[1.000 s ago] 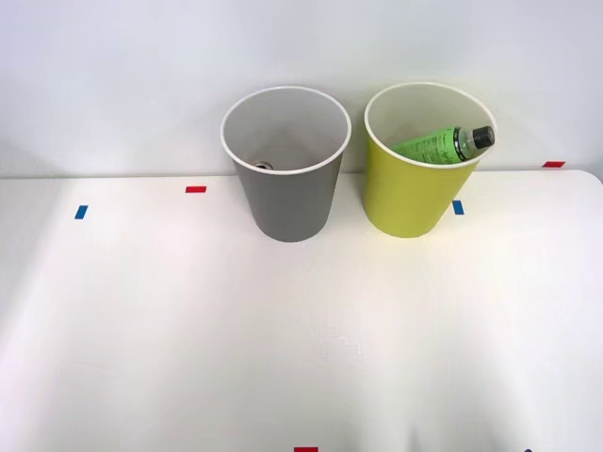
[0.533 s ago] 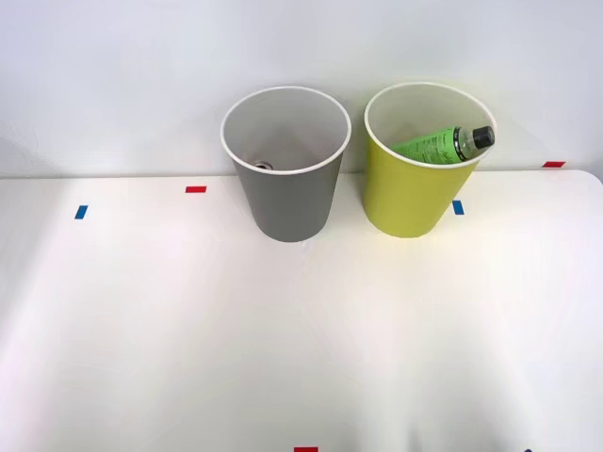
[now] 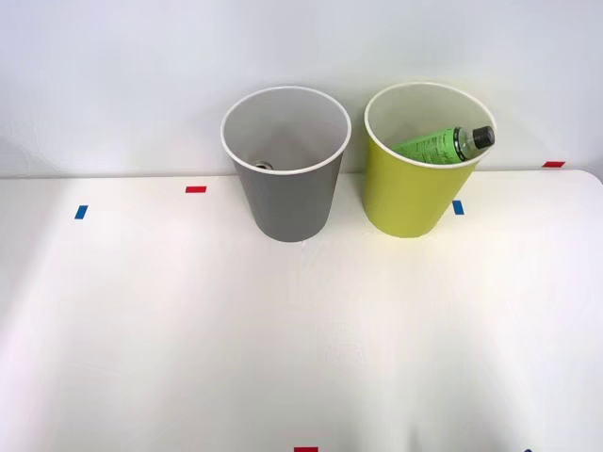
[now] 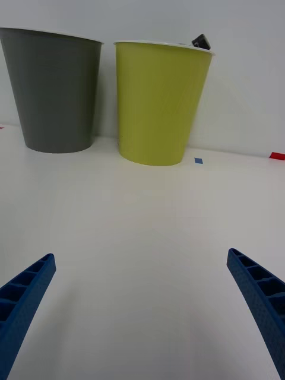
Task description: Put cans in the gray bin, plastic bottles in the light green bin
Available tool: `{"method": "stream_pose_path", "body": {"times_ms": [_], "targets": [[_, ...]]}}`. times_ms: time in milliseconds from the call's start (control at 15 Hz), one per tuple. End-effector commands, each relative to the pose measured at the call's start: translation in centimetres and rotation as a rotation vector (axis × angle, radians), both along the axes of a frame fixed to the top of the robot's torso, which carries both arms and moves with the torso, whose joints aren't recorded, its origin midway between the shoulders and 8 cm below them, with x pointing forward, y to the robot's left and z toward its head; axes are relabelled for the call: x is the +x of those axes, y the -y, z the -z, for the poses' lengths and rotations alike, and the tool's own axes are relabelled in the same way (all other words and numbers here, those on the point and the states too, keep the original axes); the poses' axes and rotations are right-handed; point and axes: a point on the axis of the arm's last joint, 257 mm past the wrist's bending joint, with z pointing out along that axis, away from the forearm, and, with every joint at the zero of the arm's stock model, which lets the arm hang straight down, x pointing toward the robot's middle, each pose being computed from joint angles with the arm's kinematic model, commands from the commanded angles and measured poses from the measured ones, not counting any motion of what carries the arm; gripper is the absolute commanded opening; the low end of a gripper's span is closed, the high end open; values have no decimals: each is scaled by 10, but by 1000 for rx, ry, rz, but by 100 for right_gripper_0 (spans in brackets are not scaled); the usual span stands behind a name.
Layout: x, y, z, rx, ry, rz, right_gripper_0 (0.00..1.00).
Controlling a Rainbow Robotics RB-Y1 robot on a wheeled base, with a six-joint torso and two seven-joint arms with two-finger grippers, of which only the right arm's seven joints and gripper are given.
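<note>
The gray bin (image 3: 287,198) stands at the back of the white table, and a silver can top (image 3: 262,166) peeks out low inside it. Right of it is the light green bin (image 3: 410,193), with a green plastic bottle (image 3: 438,144) leaning inside, black cap at the rim. In the right wrist view the gray bin (image 4: 56,95) and the light green bin (image 4: 157,104) stand side by side, the bottle's black cap (image 4: 201,41) poking over the rim. My right gripper (image 4: 139,309) is open and holds nothing, well short of the bins above bare table.
Small red tape marks (image 3: 195,189) and blue tape marks (image 3: 81,212) dot the white table (image 3: 301,339). A white wall rises just behind the bins. A blue mark (image 4: 198,160) lies beside the green bin's foot.
</note>
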Motion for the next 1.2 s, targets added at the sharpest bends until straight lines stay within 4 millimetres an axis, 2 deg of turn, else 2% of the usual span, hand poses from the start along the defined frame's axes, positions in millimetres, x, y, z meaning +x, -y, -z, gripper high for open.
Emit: {"method": "stream_pose_path", "body": {"times_ms": [67, 1200], "targets": [[0, 0, 0, 0, 0, 0, 100], [0, 0, 0, 0, 0, 0, 100]]}}
